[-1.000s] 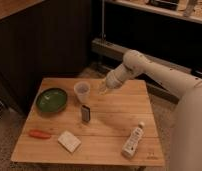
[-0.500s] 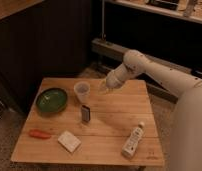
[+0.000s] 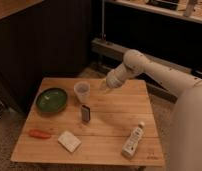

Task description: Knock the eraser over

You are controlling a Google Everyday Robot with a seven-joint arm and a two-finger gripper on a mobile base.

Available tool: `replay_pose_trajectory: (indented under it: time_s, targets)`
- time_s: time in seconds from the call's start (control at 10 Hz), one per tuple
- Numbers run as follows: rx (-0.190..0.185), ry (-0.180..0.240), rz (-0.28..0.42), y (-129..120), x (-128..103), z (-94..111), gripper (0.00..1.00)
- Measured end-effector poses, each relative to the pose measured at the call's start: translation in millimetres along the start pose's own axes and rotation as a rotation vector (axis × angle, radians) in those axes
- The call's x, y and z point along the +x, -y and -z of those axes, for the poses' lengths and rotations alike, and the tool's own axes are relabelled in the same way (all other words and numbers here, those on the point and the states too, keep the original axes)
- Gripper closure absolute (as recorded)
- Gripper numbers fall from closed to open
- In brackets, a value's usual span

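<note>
The eraser [image 3: 85,113] is a small dark block standing upright near the middle of the wooden table [image 3: 119,115], just in front of a clear plastic cup [image 3: 82,91]. My gripper [image 3: 102,86] hangs over the back of the table, to the right of the cup and up and right of the eraser, not touching either.
A green bowl [image 3: 51,99] sits at the left. An orange carrot-like item [image 3: 39,133] lies at the front left. A flat cream block [image 3: 69,141] lies in front of the eraser. A white bottle [image 3: 133,140] lies at the front right. Dark cabinets stand behind.
The gripper has hardly moved. The eraser and other objects have not moved.
</note>
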State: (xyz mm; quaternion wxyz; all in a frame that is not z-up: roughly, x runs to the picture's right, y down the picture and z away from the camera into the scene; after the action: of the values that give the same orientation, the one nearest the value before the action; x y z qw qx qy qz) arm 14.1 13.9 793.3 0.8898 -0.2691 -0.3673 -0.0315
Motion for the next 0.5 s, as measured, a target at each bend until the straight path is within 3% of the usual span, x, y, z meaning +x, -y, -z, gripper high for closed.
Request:
replay_pose_trajectory:
  time_s: [0.2,0.5]
  targets:
    - [0.006,0.018,0.015,-7,6,-10,0.86]
    - [0.041,0.010,0.014,-19,17,-16,0.86]
